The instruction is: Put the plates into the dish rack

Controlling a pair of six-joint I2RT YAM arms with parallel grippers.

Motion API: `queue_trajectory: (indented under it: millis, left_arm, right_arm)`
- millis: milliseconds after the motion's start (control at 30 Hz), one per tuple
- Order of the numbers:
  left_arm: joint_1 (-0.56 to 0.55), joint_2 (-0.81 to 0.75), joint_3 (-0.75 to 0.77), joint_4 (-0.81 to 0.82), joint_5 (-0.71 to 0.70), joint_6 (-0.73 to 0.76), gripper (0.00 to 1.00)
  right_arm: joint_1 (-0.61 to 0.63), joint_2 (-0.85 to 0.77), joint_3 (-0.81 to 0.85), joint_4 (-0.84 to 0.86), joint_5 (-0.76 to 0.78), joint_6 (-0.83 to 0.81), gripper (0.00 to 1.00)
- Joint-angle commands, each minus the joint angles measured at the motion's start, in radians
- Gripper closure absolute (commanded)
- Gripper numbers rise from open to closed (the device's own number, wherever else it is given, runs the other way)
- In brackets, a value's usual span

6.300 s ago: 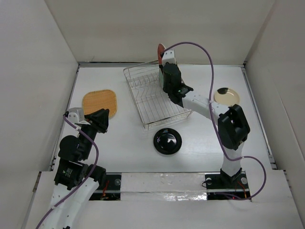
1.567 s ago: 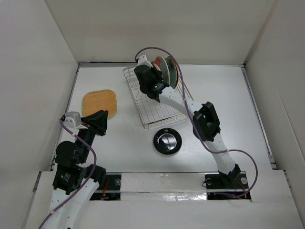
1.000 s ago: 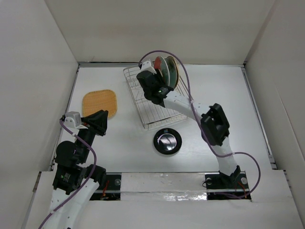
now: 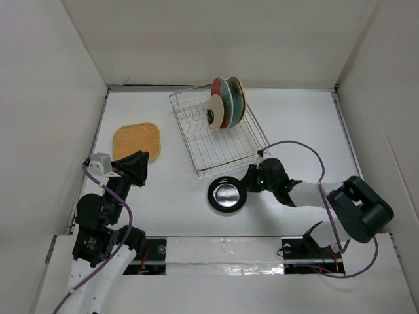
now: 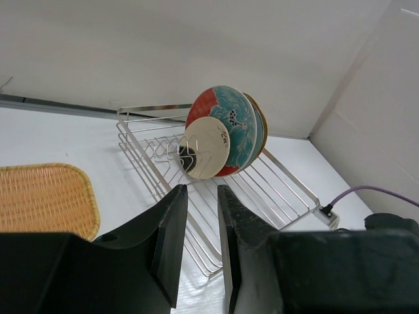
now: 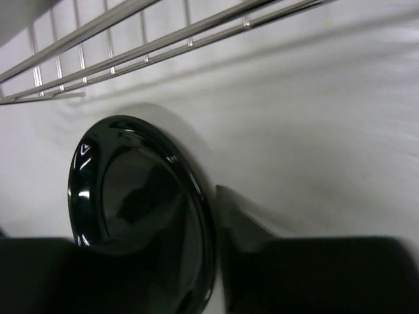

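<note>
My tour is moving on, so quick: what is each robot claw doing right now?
Left gripper: slightly open, holding nothing.
Right gripper: open, low at the rim of the black plate, with no grip on it visible.

Even, diffuse white light from above fills the top view, leaving the counter bright with only faint shadows, while glare streaks the glossy strip at its near edge and a highlight sits on the black plate. The left wrist view is sharp and bright, with the left pincer a dark mass in front. The right wrist view is dimmer and soft, the rack wires smeared and the right pincer's fingers a blurred black.
</note>
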Motion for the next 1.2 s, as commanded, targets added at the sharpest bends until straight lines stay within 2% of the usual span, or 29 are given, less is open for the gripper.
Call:
queue_trajectory:
  millis: [0, 33, 100, 233, 433, 533, 633, 667, 733, 767, 800, 900, 967, 1000, 1033, 1067, 1100, 1167]
  left_arm:
    - [-0.004, 0.007, 0.009, 0.046, 0.010, 0.001, 0.77]
    - [-0.004, 0.007, 0.009, 0.044, 0.009, 0.001, 0.78]
    - [-0.004, 0.007, 0.009, 0.046, 0.009, 0.003, 0.78]
    - [-0.004, 0.009, 0.009, 0.047, 0.012, 0.001, 0.77]
    - [-0.004, 0.006, 0.010, 0.047, 0.010, 0.003, 0.77]
    - [-0.004, 0.006, 0.012, 0.047, 0.010, 0.001, 0.77]
    - [-0.004, 0.001, 0.012, 0.046, 0.007, 0.001, 0.77]
    - [-0.004, 0.000, 0.012, 0.046, 0.006, 0.001, 0.77]
    - [-0.004, -0.003, 0.012, 0.044, 0.006, 0.001, 0.78]
    - [-0.004, -0.003, 0.010, 0.046, 0.006, 0.000, 0.78]
    - [-0.004, -0.003, 0.012, 0.044, 0.007, 0.000, 0.78]
    - [-0.004, -0.011, 0.010, 0.044, 0.012, 0.000, 0.78]
    - [-0.004, -0.014, 0.010, 0.044, 0.012, -0.002, 0.78]
    - [-0.004, -0.016, 0.010, 0.044, 0.012, 0.000, 0.77]
    - [-0.004, -0.016, 0.012, 0.043, 0.012, 0.000, 0.78]
    - [-0.004, -0.019, 0.012, 0.043, 0.012, 0.000, 0.78]
    - [-0.004, -0.019, 0.012, 0.043, 0.012, 0.000, 0.78]
    - [-0.004, -0.019, 0.012, 0.043, 0.012, -0.002, 0.78]
  right_arm:
    - [-0.004, 0.108, -0.053, 0.150, -0.160, 0.056, 0.79]
    - [-0.004, 0.123, -0.059, 0.180, -0.172, 0.067, 0.93]
    - [-0.004, 0.128, -0.071, 0.176, -0.171, 0.062, 1.00]
    - [0.031, 0.025, -0.079, 0.074, -0.148, 0.032, 1.00]
    - [0.180, -0.263, -0.018, -0.095, -0.171, -0.031, 1.00]
    - [0.237, -0.367, 0.111, -0.172, -0.163, -0.100, 1.00]
    - [0.228, -0.389, 0.277, -0.222, -0.018, -0.164, 1.00]
    - [0.217, -0.374, 0.323, -0.239, 0.097, -0.183, 1.00]
    - [0.197, -0.317, 0.484, -0.296, 0.226, -0.247, 1.00]
    - [0.197, -0.234, 0.546, -0.321, 0.356, -0.276, 1.00]
    - [0.197, -0.183, 0.675, -0.339, 0.427, -0.312, 1.00]
    - [0.197, 0.034, 0.872, -0.399, 0.674, -0.457, 1.00]
    - [0.197, 0.152, 1.063, -0.422, 0.865, -0.571, 1.00]
    - [0.188, 0.265, 1.128, -0.425, 0.910, -0.609, 1.00]
    - [0.188, 0.316, 1.233, -0.401, 0.953, -0.704, 1.00]
    - [0.188, 0.363, 1.287, -0.396, 1.019, -0.743, 1.00]
    - [0.179, 0.457, 1.343, -0.394, 1.044, -0.778, 1.00]
    - [0.168, 0.540, 1.491, -0.404, 1.087, -0.855, 1.00]
